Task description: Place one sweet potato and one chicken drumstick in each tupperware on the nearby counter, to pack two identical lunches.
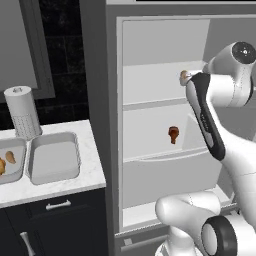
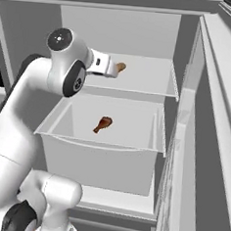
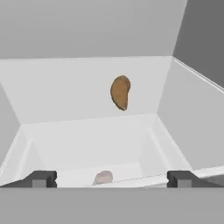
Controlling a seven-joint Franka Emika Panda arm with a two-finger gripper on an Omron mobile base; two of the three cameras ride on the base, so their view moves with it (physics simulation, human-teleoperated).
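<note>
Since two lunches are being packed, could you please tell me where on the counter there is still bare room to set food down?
The right light-grey rectangular tupperware tray is bare inside, bordered by the white marble-look counter edge. The left tray is crowded with golden-brown food; the white perforated cylinder stands behind the left tray only.

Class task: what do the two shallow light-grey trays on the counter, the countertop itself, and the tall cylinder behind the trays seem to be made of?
The nearer shallow light-grey tray: probably matte plastic, with an even dull surface and rounded rim. The white countertop: marble-look stone, polished, faint grey veins. The tall pale cylinder: likely a paper towel roll, with a dotted, soft-looking wrap, though this stays uncertain.
</note>
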